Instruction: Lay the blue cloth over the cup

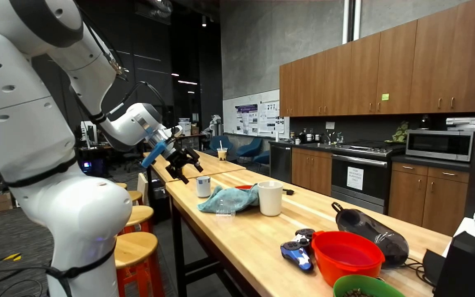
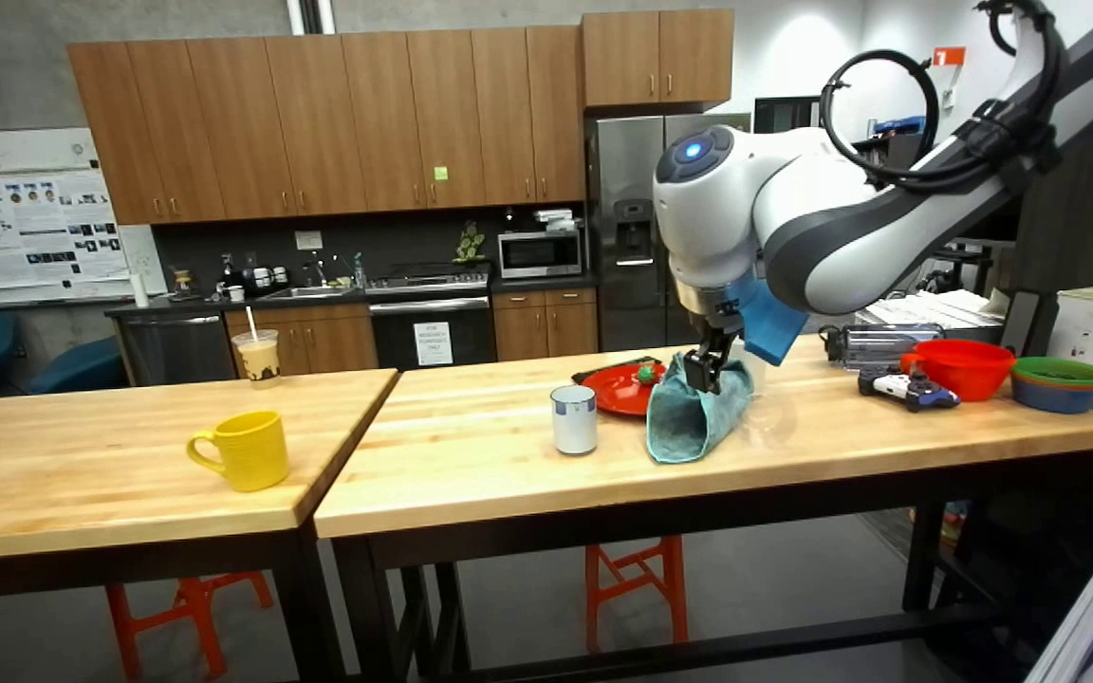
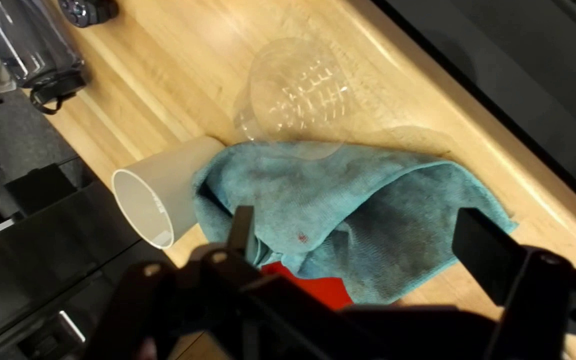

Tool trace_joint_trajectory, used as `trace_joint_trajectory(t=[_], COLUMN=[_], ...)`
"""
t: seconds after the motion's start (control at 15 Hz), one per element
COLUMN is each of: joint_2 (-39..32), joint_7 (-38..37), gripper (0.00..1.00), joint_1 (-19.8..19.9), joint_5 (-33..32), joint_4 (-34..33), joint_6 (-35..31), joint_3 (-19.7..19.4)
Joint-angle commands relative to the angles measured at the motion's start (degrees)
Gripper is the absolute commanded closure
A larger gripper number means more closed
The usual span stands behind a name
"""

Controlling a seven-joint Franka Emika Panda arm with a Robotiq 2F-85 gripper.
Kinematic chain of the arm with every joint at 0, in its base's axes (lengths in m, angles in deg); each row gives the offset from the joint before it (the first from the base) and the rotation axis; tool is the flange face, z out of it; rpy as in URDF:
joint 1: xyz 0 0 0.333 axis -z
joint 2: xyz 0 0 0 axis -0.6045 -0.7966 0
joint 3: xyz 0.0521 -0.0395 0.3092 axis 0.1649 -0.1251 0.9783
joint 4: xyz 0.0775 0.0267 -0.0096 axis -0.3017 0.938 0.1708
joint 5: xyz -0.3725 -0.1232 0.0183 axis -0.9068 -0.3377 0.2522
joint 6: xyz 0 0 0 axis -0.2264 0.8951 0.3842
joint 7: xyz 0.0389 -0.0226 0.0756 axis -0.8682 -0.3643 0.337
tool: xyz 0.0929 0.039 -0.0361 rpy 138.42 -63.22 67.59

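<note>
The blue cloth point(image 1: 231, 199) lies bunched on the table, with a raised fold opening to one side. It also shows in an exterior view point(image 2: 689, 417) and the wrist view point(image 3: 308, 195). A tall white cup point(image 1: 270, 199) stands against one end of it, also in the wrist view point(image 3: 168, 190). A clear plastic cup point(image 3: 298, 95) is beside the cloth. A smaller white and blue cup point(image 2: 574, 419) stands upright on the cloth's other side. My gripper point(image 3: 355, 227) is open and empty above the cloth, fingers apart; it shows in both exterior views point(image 1: 193, 175) point(image 2: 704, 372).
A red plate point(image 2: 620, 389) lies partly under or behind the cloth. A game controller point(image 1: 299, 249), a dark bottle point(image 1: 369, 233), a red bowl point(image 1: 346, 255) and a green bowl point(image 1: 365, 284) stand further along. A yellow mug point(image 2: 248, 451) and a drink cup point(image 2: 258, 356) are on the adjoining table.
</note>
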Motion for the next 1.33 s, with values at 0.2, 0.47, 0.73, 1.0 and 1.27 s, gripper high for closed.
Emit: trace_joint_trajectory(t=[0.2,0.47,0.73,1.0,1.27], joint_2=[-4.59,-8.42,-8.74,-8.71,-8.70], joint_7=[-13.58,-19.09,-18.32,-18.30,-18.29], gripper=[0.00,0.00,0.00,0.00,0.00], joint_1=[-2.20,-5.31,-7.76,-8.04,-8.06], joint_5=[-18.65,-20.16,-19.25,-19.21,-19.21], joint_4=[1.77,2.17,2.18,2.12,2.11], joint_6=[4.55,8.35,8.03,7.99,7.99], joint_3=[-0.61,-2.23,-4.41,-4.92,-4.93])
